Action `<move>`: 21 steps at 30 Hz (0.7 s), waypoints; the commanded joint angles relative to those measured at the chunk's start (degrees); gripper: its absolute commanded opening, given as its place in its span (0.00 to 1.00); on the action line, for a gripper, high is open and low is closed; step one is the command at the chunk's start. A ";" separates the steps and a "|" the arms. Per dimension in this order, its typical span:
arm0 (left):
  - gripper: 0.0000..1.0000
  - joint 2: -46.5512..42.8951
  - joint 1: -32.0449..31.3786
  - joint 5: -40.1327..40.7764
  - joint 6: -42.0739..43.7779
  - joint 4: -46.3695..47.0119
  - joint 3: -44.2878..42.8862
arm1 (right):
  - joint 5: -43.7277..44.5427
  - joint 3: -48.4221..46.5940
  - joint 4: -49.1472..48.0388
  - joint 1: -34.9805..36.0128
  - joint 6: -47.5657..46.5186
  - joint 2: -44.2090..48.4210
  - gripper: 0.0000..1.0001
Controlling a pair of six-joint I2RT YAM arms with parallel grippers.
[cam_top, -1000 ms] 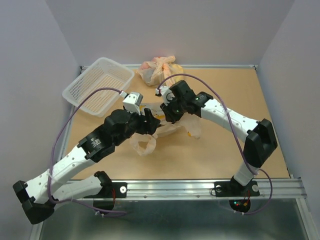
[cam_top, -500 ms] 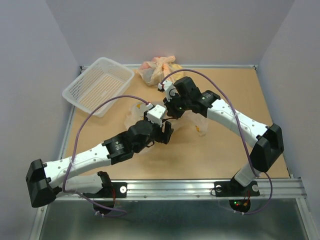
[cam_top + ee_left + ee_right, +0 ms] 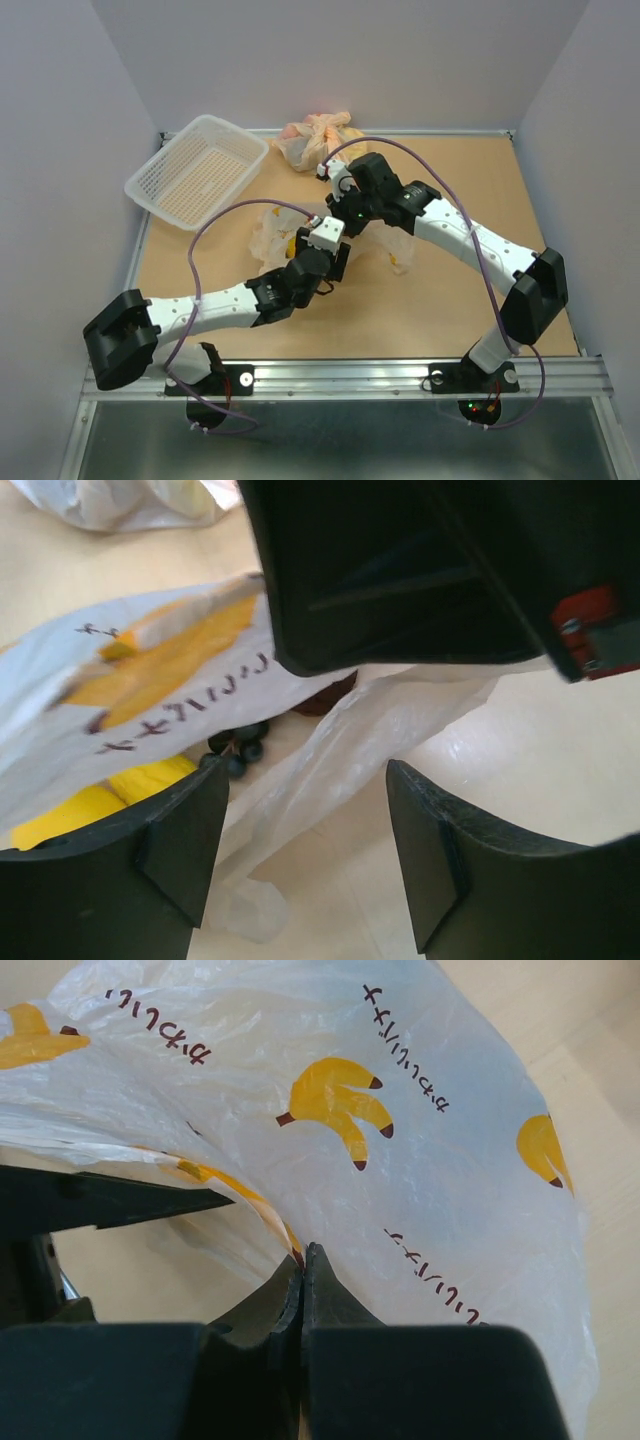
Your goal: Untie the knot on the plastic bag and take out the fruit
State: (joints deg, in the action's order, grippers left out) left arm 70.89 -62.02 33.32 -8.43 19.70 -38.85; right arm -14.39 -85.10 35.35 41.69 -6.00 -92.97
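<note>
Pinching plastic bag (image 3: 420, 1180) film with right end effector (image 3: 303, 1257), fingers pressed together on banana print. Holding left end effector (image 3: 305, 790) spread wide just above bag, gripping nothing. Lies crumpled mid-worktop (image 3: 440, 300) between both arms, well apart from white basket (image 3: 200, 170). Shows dark grape bunch (image 3: 238, 748) and yellow fruit (image 3: 90, 805) under film. Cannot tell knot.
</note>
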 commanded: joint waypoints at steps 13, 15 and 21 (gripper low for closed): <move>0.54 5.65 -12.94 -12.31 -33.20 -1.58 11.69 | 30.63 -9.72 -13.63 -1.17 10.29 -2.39 0.01; 0.53 6.53 -16.19 -12.32 -36.91 -3.26 12.22 | 32.58 -10.70 -14.69 -2.05 12.32 -3.18 0.00; 0.52 6.19 -21.03 -8.29 -44.74 -7.91 12.05 | 28.38 -9.05 -16.37 -3.99 16.19 -3.98 0.01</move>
State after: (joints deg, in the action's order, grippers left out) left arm 78.35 -81.10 22.39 -44.88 15.33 -26.61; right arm 13.80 -93.03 23.35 38.50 6.70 -96.92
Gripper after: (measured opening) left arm 0.527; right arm 0.012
